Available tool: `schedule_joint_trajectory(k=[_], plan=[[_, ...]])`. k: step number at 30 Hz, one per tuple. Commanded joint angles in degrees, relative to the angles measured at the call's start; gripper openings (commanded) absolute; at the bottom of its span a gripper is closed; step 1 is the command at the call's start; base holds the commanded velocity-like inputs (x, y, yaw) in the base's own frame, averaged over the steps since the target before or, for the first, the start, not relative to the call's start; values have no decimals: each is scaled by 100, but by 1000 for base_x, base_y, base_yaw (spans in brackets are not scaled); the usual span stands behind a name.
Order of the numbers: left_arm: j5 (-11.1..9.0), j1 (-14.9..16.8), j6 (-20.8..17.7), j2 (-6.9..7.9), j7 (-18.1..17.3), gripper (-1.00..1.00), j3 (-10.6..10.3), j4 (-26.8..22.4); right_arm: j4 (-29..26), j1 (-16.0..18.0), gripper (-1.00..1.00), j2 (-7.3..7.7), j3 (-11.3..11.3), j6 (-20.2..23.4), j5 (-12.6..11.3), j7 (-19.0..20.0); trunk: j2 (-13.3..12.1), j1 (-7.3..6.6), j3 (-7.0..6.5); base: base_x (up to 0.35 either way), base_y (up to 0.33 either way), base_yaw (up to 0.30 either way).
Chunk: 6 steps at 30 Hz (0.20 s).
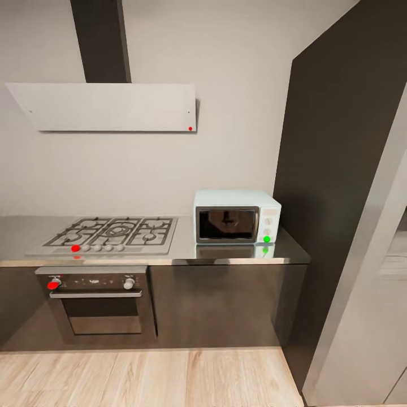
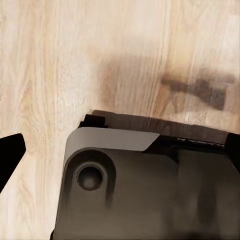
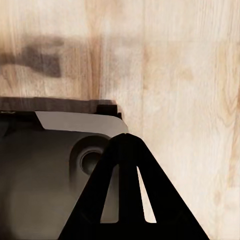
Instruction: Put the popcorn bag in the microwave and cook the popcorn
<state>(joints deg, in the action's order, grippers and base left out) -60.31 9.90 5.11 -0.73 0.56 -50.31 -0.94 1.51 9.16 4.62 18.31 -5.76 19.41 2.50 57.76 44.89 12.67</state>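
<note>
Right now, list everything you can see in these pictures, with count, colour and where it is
microwave: one, pale mint-blue, dark glass door shut, green dot by its knobs, on the countertop's right end.
countertop: one, grey brushed steel, over dark cabinets.
gas hob: one, steel with black grates, red dot at its front, left of the microwave.
oven: one, black with steel handle, red dot on one knob, under the hob.
hood: one, white, slanted, on the wall above the hob.
tall cabinet: one, dark, right of the counter.
floor: pale wood.
right gripper: one, black, fingertips together, over the floor.
robot base: dark grey, below both wrists.
</note>
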Motion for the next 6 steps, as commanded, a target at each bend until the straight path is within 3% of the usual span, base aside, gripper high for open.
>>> schedule_joint_trajectory(k=[1,6], plan=[[-48,5,16,1,6,100,-49,7,16,7,-100,5,49,-31,37,14,5,0,7,0,0,0],[-43,8,16,-6,6,100,-57,6,16,7,-100,6,49,-30,38,14,5,0,7,0,0,0]])
